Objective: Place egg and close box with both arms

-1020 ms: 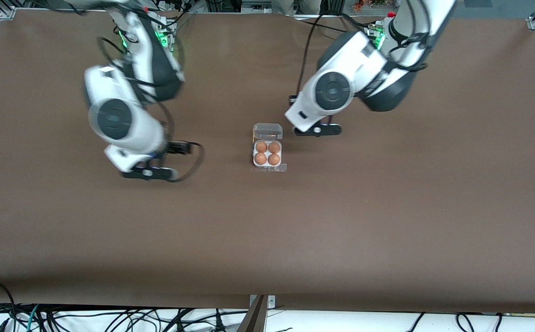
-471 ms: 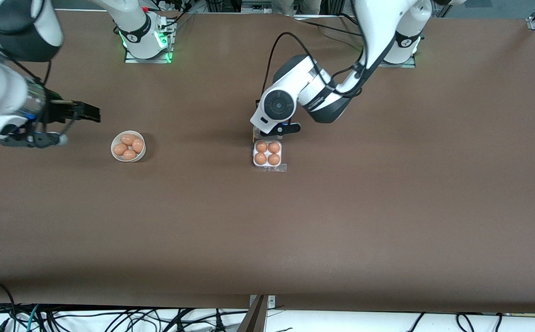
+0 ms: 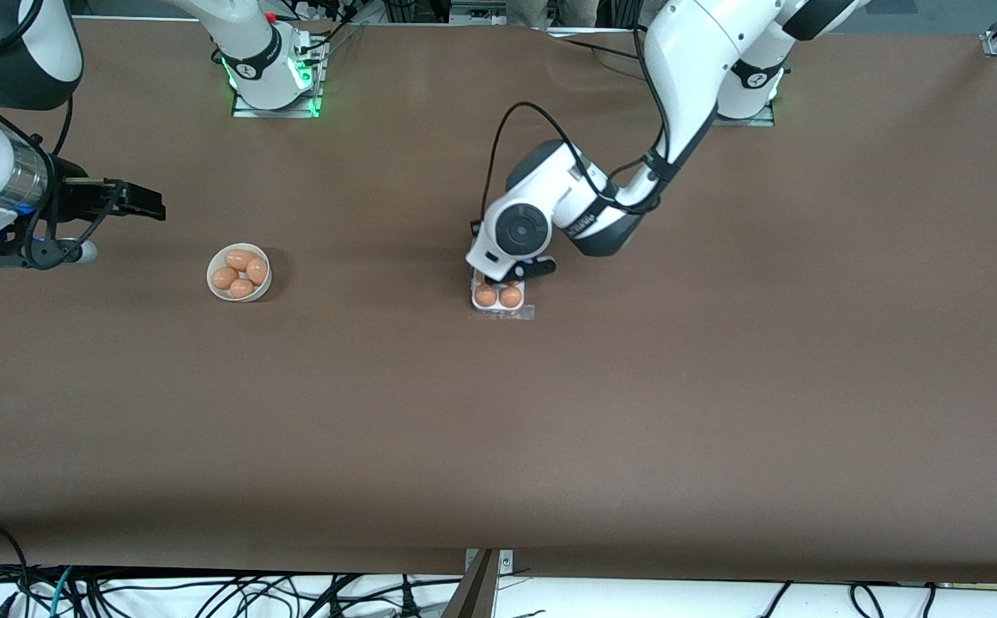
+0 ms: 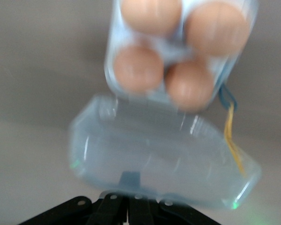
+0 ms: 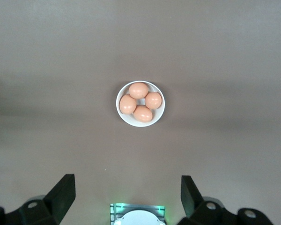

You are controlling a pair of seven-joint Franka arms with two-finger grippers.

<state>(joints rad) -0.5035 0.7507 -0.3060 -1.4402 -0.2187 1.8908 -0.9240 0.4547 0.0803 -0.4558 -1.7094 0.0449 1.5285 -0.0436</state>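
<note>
The clear egg box point(image 3: 502, 299) sits mid-table with brown eggs in its cells. In the left wrist view the box point(image 4: 178, 42) holds several eggs and its transparent lid point(image 4: 164, 154) stands raised and tilted over them. My left gripper point(image 3: 522, 268) is over the hinge end of the box and hides the lid from the front view. Its fingers are shut point(image 4: 129, 210), with the tips at the lid's edge. My right gripper point(image 3: 34, 254) hangs open and empty point(image 5: 126, 183) above the table at the right arm's end, apart from the box.
A round white bowl point(image 3: 240, 272) with several brown eggs stands toward the right arm's end of the table. It also shows in the right wrist view point(image 5: 140, 103). The right arm's base point(image 5: 138, 215) glows green. Cables lie along the front edge.
The right arm has swung out toward its end of the table, uncovering the bowl. The left gripper has come down over the box's lid, which now tilts over the eggs.
</note>
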